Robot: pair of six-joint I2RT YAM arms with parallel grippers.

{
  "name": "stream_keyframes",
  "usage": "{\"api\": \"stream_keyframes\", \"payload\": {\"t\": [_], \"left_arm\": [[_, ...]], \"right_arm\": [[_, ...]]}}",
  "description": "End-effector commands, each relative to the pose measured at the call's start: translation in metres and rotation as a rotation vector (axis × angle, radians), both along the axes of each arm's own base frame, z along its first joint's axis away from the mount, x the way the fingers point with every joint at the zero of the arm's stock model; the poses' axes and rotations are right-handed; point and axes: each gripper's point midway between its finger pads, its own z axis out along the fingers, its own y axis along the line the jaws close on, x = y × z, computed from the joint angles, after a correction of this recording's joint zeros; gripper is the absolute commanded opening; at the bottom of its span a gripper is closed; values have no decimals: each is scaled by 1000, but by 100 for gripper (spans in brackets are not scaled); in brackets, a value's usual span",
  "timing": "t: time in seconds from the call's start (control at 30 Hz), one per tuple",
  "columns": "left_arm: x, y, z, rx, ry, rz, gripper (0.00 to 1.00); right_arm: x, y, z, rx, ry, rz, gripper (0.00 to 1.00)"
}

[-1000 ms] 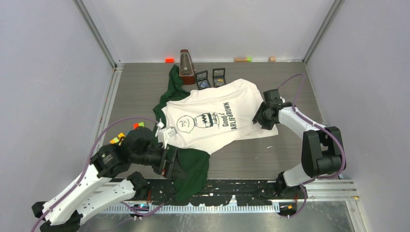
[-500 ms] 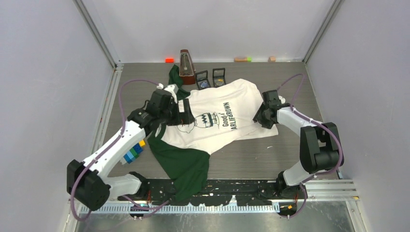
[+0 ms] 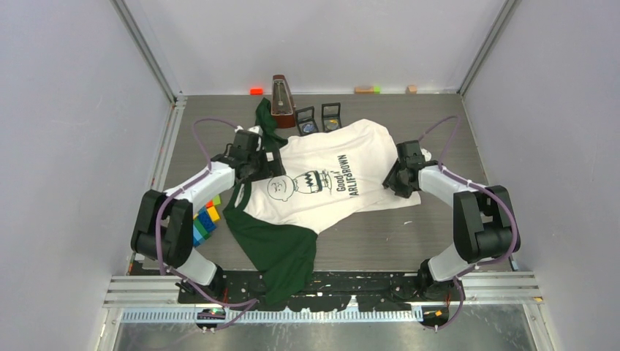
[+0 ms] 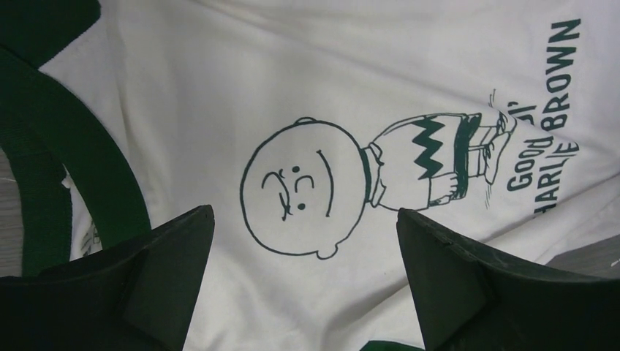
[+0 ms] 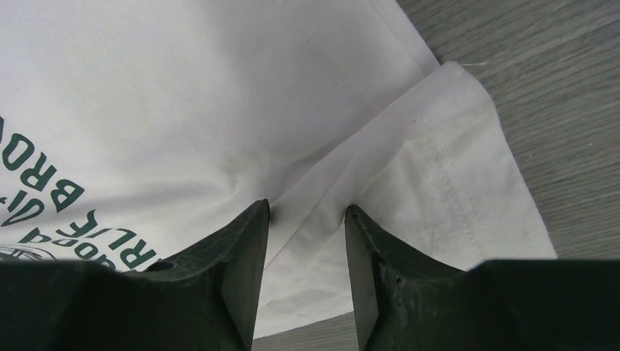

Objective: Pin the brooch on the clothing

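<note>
The T-shirt (image 3: 322, 183) lies spread on the grey table (image 3: 439, 117), in the middle of the top view. Its collar points to the left of the frame and its hem to the right. One dark green sleeve (image 3: 281, 248) trails toward the lower centre, and the other reaches up toward the back wall.

The left fingers (image 3: 272, 162) hang over the collar end of the shirt, just left of the printed cartoon face (image 3: 278, 186). In the left wrist view the left fingers (image 4: 161, 278) are spread wide with nothing between them. The face (image 4: 296, 197) sits in the gap, and the green collar (image 4: 80, 168) curves down the left edge of the frame.

The right fingers (image 3: 395, 179) are down on the hem side of the shirt, at the right of the print. In the right wrist view the right fingers (image 5: 241, 270) stand partly apart with both tips on the white cloth (image 5: 146, 88). A raised fold runs up between them, and the fabric puckers at the left tip. I cannot tell whether they are pinching that fold or only pressing on it. Bare table (image 5: 556, 88) shows in the upper right of that frame.

Along the back of the table stand a brown metronome (image 3: 280, 99) and two small open boxes (image 3: 305, 121), all touching or just beside the shirt's upper edge. A cluster of coloured blocks (image 3: 205, 223) lies at the left, beside the left arm.
</note>
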Motion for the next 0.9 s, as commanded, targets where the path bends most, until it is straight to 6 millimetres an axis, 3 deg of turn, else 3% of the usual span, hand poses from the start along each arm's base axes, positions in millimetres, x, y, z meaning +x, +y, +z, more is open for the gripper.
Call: {"api": "stream_keyframes", "payload": {"t": [0.0, 0.07, 0.13, 0.23, 0.3, 0.47, 0.63, 0.87], "left_arm": [[24, 6, -3, -10, -59, 10, 98], [26, 12, -14, -13, -29, 25, 96], [26, 18, -24, -24, -2, 44, 95], [27, 25, -37, -44, 30, 75, 93], [27, 29, -43, -46, 43, 84, 94], [24, 38, -54, -47, 73, 104, 94], [22, 44, -57, -38, 80, 109, 94], [26, 49, -57, -33, 83, 108, 94]], "right_arm": [[-8, -3, 3, -2, -26, -34, 49], [-8, -5, 2, -10, -23, -36, 47], [-6, -5, 1, -16, -18, -31, 38], [-1, -5, 5, -21, -24, -23, 14], [0, -6, 9, -26, -30, -23, 6], [-15, -8, 30, -22, -42, -23, 1], [-61, -17, 52, -32, 16, -64, 1], [-140, -5, 59, 87, 153, -82, 1]]}}
